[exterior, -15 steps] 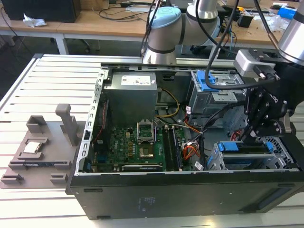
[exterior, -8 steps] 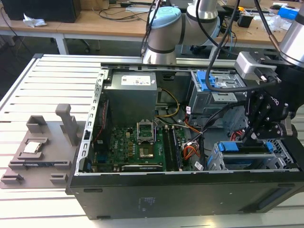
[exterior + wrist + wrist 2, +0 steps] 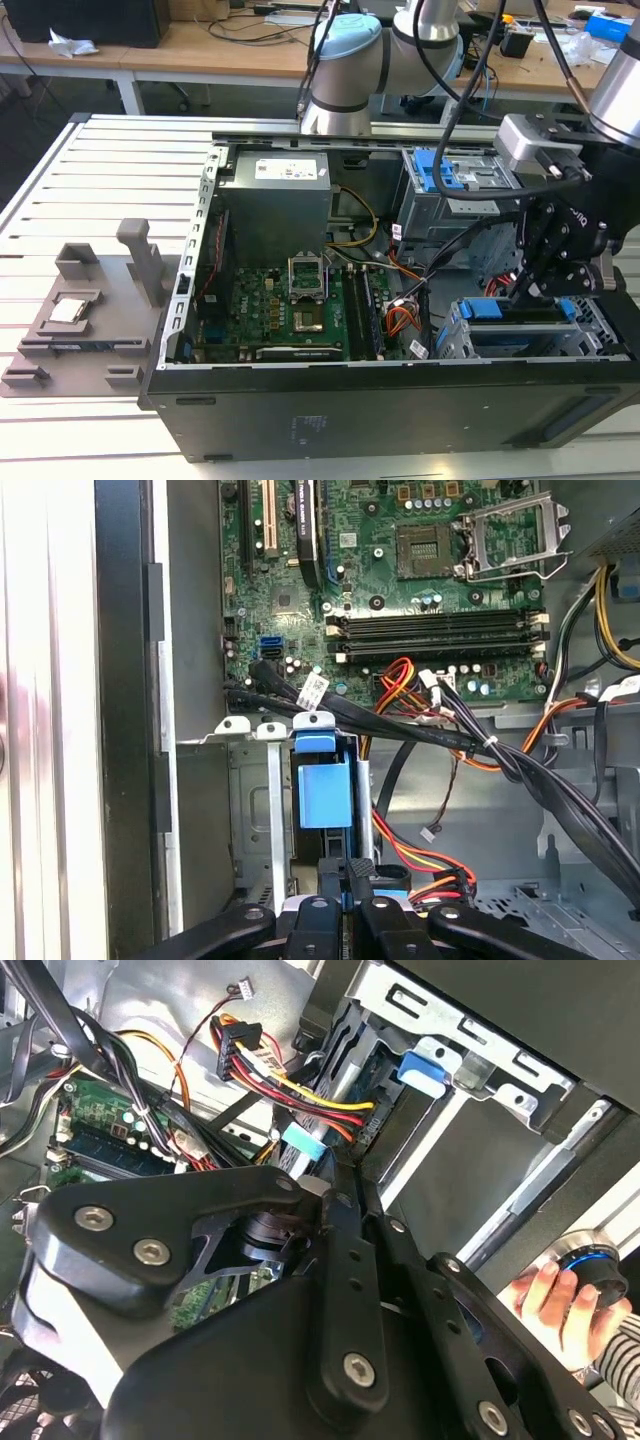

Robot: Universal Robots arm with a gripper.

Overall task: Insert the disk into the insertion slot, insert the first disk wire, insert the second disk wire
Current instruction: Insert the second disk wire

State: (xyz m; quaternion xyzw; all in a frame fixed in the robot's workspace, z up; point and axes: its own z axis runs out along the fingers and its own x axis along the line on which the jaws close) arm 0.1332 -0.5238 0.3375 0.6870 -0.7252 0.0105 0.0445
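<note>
The disk's blue carrier point(image 3: 322, 792) sits in the insertion slot, a silver perforated cage point(image 3: 252, 820) at the case's front corner, also seen as the blue carrier point(image 3: 497, 308) in the cage point(image 3: 455, 340). My gripper point(image 3: 532, 292) hangs right over the disk's end, and my gripper point(image 3: 349, 878) has its black fingers drawn together. Whatever lies between them is hidden. A pale blue plug point(image 3: 303, 1146) sits against the fingertips point(image 3: 335, 1175). A thin red cable point(image 3: 507, 280) runs down beside them, its end hidden. An orange-yellow-red-black bundle point(image 3: 305, 1092) reaches the bay.
A taller grey cage with a blue latch point(image 3: 447, 172) stands behind the gripper. The green motherboard point(image 3: 420, 590) and black cables point(image 3: 520, 765) fill the case middle. A hand point(image 3: 560, 1305) rests on a blue-ringed knob outside the case. A grey fixture point(image 3: 85, 320) lies at the exterior view's left.
</note>
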